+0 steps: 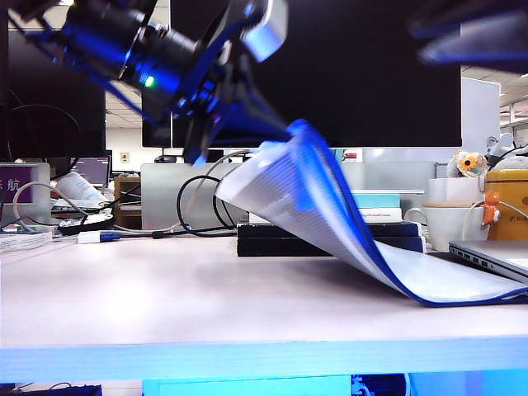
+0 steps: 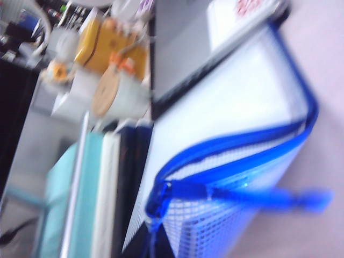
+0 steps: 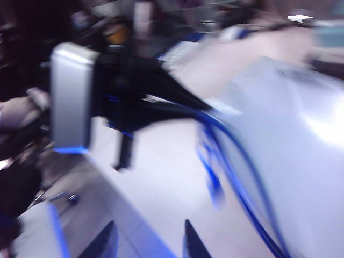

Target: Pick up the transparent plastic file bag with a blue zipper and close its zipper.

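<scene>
The transparent plastic file bag (image 1: 330,210) hangs in a curve, one corner lifted and its far end lying on the table. My left gripper (image 1: 285,130) is shut on that raised corner, above the middle of the table. The left wrist view shows the mesh bag (image 2: 236,107) and its blue zipper (image 2: 236,142). A blurred blue cord pull (image 2: 301,199) sticks out beside it. My right gripper (image 3: 150,239) is open with nothing between its fingers, hovering over the right side of the table. It faces the left gripper (image 3: 134,102) and the bag (image 3: 290,140). In the exterior view the right arm (image 1: 466,37) is a blur at the top right.
Stacked books (image 1: 330,238) lie behind the bag. A white mug (image 1: 450,224), a yellow container (image 1: 507,198) and a laptop (image 1: 495,256) stand at the right. A dark monitor (image 1: 355,74) fills the back. Cables (image 1: 198,206) and small items sit at the back left.
</scene>
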{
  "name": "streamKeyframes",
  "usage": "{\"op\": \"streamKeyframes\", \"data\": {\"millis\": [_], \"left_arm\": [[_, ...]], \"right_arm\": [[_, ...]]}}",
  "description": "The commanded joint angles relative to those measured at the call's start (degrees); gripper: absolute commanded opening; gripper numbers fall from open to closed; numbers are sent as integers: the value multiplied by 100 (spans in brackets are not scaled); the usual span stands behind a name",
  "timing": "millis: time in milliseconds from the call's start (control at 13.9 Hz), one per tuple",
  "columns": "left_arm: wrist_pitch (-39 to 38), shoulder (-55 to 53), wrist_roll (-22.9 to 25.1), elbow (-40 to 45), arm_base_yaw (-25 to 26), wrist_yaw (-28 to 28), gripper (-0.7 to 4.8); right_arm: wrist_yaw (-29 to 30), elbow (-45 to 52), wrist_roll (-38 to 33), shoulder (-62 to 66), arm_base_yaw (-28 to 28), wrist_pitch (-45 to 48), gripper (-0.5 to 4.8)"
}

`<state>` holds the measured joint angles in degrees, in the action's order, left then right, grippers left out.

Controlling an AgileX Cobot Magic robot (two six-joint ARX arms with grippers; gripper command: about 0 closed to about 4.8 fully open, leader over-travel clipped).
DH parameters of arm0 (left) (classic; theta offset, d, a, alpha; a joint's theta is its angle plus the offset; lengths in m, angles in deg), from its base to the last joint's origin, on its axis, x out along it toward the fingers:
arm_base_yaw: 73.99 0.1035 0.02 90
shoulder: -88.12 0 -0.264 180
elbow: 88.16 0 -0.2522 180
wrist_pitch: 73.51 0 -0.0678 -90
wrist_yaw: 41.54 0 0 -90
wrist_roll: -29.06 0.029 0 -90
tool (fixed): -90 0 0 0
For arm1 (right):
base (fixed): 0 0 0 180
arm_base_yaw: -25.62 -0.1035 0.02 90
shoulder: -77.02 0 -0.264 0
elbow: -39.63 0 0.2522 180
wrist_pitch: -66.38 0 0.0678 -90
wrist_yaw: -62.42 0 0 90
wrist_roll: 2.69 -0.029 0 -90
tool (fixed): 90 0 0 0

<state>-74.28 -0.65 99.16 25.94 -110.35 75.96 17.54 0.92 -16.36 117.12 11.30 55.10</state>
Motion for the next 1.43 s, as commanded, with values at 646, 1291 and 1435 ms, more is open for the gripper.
{"op": "streamKeyframes", "data": {"millis": [646,1291,1435], "left_arm": [[-4,544,-588,-66,-485,101,-6],[122,544,-1073,-63,-485,358,-6],[111,544,-1082,-63,-485,363,-6]], "right_arm": [[-745,-22,-175,1204,-1078,846,144],[-1045,-24,13,2188,-1075,1810,144],[-1071,-26,15,2201,-1075,2072,143]]}}
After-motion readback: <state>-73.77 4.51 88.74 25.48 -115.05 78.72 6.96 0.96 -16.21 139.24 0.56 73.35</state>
